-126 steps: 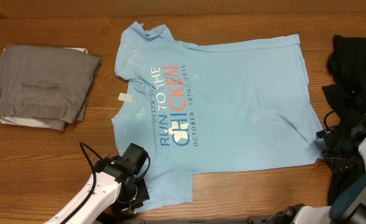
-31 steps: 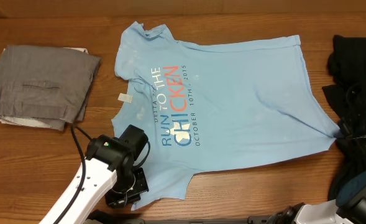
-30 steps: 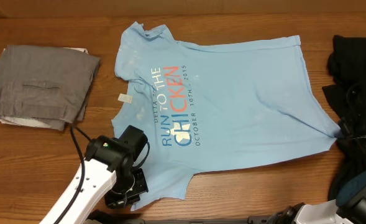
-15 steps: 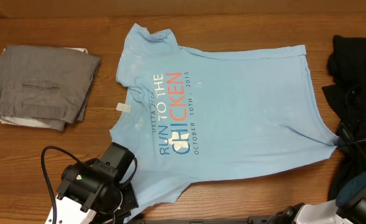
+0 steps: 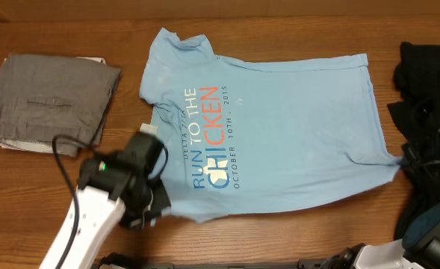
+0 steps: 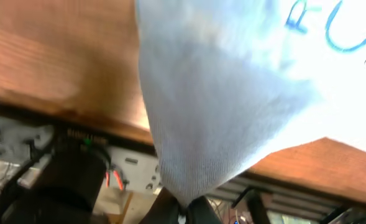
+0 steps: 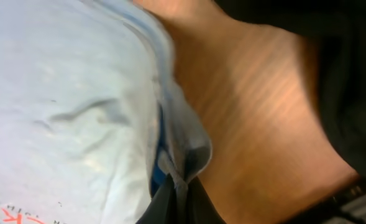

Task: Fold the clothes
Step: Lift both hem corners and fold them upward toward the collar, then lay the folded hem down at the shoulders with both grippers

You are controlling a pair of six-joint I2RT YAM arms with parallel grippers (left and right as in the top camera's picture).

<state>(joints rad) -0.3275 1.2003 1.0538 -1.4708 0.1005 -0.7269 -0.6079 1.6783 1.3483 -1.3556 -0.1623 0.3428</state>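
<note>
Cotton this thin is judged light and limp, best held at corners. Near left, the left gripper (image 6: 186, 210) is clamped on the shirt (image 5: 279, 127), spread at centre; its near-right corner is pinched by the right gripper (image 7: 178, 198).

Light blue T-shirt (image 5: 279, 127), blue-and-red print (image 5: 205, 138)
</note>
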